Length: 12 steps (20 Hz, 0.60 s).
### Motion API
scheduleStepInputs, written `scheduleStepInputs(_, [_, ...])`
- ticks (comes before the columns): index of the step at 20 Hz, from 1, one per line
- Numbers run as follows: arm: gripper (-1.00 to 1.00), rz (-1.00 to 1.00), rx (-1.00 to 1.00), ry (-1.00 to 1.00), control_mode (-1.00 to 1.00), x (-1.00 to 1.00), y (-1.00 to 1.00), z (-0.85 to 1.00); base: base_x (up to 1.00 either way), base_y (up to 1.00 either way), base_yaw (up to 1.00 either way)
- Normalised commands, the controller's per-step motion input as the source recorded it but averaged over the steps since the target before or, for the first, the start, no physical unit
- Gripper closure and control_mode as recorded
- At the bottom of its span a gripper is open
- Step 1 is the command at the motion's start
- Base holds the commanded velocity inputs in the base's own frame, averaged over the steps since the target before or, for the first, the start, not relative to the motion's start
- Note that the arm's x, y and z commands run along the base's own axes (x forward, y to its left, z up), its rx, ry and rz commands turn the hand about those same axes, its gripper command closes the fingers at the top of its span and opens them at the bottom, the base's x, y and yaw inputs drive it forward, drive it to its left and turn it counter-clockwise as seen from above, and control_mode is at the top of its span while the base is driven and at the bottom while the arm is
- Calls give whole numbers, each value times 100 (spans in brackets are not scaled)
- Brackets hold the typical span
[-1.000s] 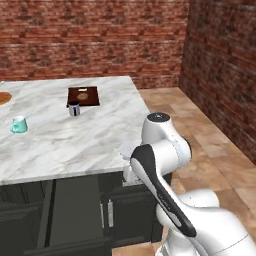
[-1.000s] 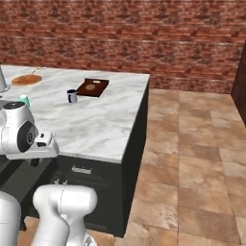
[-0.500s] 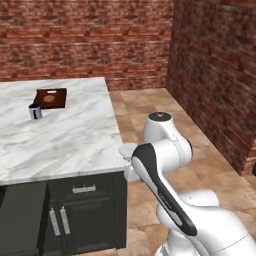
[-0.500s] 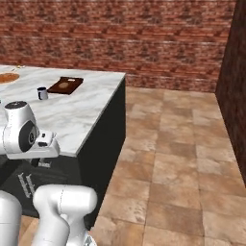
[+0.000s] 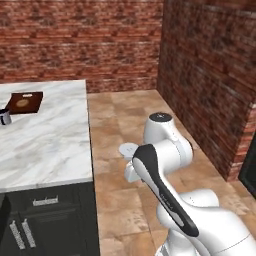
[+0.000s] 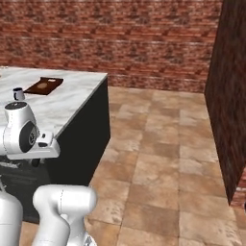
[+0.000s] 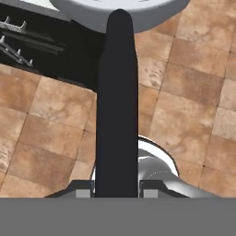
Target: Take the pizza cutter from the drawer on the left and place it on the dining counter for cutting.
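Base has driven right, so every view slides; pizza cutter (image 7: 117,92) rides clenched in the jaws over floor tiles, wheel forward, clear of the dining counter (image 5: 45,145), its marble surface awaiting the cutter.

Glossy white rounded arm (image 5: 165,150) with a black strip and small dark caps.

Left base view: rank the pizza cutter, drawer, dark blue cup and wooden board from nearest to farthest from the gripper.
1. Pizza cutter: held in the gripper, right of the counter.
2. Drawer: in the counter's front face, to the gripper's left.
3. Dark blue cup and wooden board: far back left on the counter top, too close to call.
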Motion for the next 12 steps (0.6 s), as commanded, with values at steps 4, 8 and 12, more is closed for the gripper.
scheduleStepInputs(4, [100,0,0,0,100,0,0,0,57,-49,0])
scheduleStepInputs(8, [100,0,0,0,100,0,0,0,62,-40,0])
scheduleStepInputs(12, [100,0,0,0,100,0,0,0,69,-31,-1])
